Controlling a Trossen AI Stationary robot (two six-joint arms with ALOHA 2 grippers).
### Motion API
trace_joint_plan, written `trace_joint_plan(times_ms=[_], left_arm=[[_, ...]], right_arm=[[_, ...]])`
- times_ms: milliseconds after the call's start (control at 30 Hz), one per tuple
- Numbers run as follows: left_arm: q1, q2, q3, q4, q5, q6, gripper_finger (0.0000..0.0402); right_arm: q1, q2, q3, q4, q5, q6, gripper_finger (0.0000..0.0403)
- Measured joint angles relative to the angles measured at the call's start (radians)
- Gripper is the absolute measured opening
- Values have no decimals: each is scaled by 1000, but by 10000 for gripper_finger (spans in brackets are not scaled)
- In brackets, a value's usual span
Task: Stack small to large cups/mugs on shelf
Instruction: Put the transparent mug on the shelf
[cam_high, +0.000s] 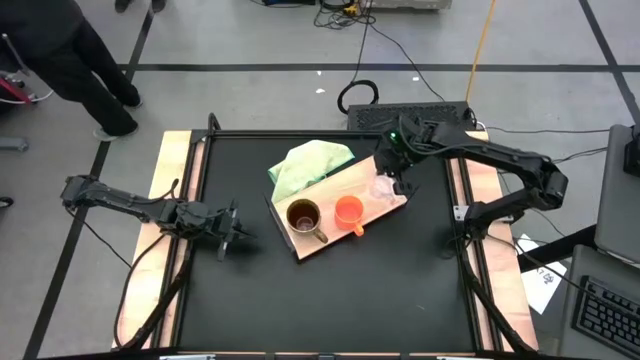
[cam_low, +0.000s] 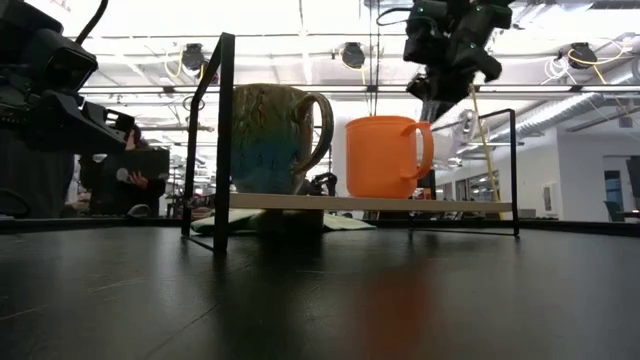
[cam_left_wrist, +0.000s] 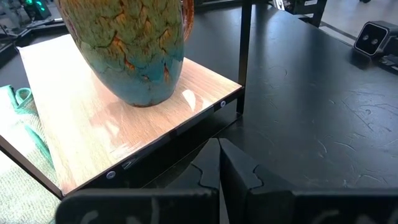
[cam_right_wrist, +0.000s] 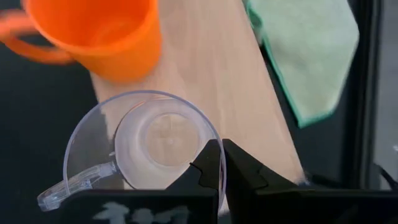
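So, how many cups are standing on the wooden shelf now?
2. The brown mug is at the shelf's left end, the orange cup in the middle, and the clear glass cup in my right gripper, above the right end.

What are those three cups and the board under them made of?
Brown mug: looks like glazed pottery, with a glossy crackled brown-and-teal surface. Orange cup: probably plastic, matte and evenly coloured. Clear cup: see-through, glass or clear plastic; I can't tell which. Board: pale wood grain with a slight sheen, possibly laminate, dark edge.
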Motion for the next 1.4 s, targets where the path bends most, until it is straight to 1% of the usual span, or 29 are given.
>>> trace_joint_plan(times_ms=[67,167,267,467,767,800,933,967,1400], left_arm=[[0,0,0,0,0,0,5],[0,0,0,0,0,0,5],[0,0,0,0,0,0,5],[0,0,0,-1,0,0,5],[0,0,0,-1,0,-2,5],[0,0,0,-1,0,-2,5],[0,0,0,-4,0,-4,5],[0,0,0,-5,0,-4,5],[0,0,0,-4,0,-4,5]], right_arm=[[0,19,25,-18,-34,-1,0],[0,45,53,-48,-57,0,0],[0,75,71,-87,-57,-1,0],[1,118,73,-87,-52,1,0],[1,127,73,-62,-49,6,0],[1,127,73,-60,-45,11,0],[8,127,73,-64,45,28,0],[11,127,73,-67,53,27,0],[64,127,73,-83,51,78,0]])
